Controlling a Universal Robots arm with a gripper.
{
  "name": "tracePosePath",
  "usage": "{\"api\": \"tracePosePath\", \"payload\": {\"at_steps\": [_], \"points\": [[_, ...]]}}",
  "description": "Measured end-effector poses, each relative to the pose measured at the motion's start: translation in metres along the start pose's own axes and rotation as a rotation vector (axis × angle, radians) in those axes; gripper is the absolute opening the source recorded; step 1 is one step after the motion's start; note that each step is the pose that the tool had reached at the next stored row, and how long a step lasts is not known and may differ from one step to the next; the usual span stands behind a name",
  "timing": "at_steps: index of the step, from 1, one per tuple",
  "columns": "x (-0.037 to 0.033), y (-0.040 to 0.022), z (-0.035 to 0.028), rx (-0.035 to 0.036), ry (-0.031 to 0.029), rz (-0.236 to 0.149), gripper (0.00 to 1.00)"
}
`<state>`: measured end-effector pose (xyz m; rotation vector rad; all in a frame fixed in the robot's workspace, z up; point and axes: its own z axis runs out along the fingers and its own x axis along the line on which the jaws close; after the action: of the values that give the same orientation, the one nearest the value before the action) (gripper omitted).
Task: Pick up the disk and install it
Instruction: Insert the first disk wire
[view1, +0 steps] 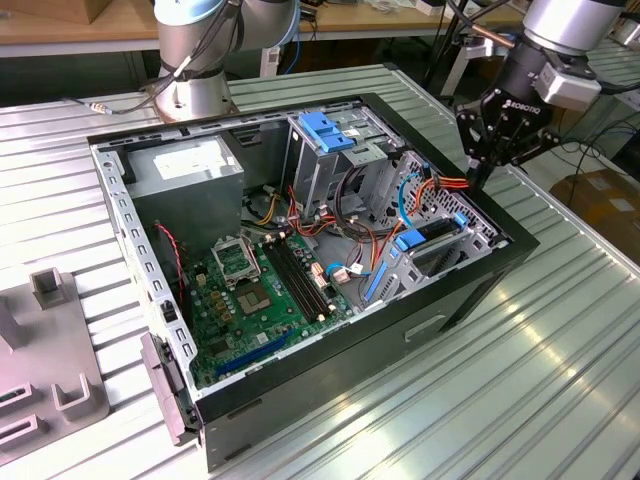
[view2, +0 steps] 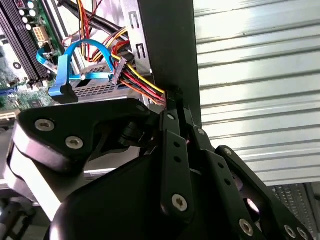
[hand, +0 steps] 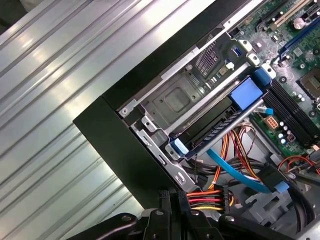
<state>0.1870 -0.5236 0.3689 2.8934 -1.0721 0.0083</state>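
Risk to the cable bundle (view2: 137, 80) first of all: red, yellow and black wires held between the tips of the claw (view2: 176, 100), at the inner face of the black case wall (view2: 167, 45). Could pull the plug loose or bend a wire with any careless sideways move. Could also strike the top edge of that wall, being directly over it in the exterior view. Further danger for the blue data cable (hand: 235, 170), looping freely between the wires and the drive bay, easy to hook.

Claw state: narrow, fingers closed on the wire bundle. Judged not empty.

Position of the disk (hand: 215, 131): standing on its edge inside the metal bay at the corner of the case, with blue frame at both ends, ribbed grey side turned upward. Apart from the claw, not touched by it. In the exterior view, disk (view1: 432, 238) lower and toward that view's left from the claw (view1: 478, 172), with the wire bundle between the two. Looks seated in the bay already, as far as possible to judge.
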Motion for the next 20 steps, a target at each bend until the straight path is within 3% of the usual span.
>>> {"api": "tracePosePath", "payload": {"at_steps": [4, 11, 20], "points": [[-0.0070, 0.0061, 0.0001, 0.0026, 0.0040, 0.001, 0.17], [-0.0166, 0.0146, 0.0003, 0.0038, 0.0051, 0.005, 0.17], [-0.0167, 0.0146, 0.0007, -0.0016, -0.0043, 0.199, 0.17]]}}
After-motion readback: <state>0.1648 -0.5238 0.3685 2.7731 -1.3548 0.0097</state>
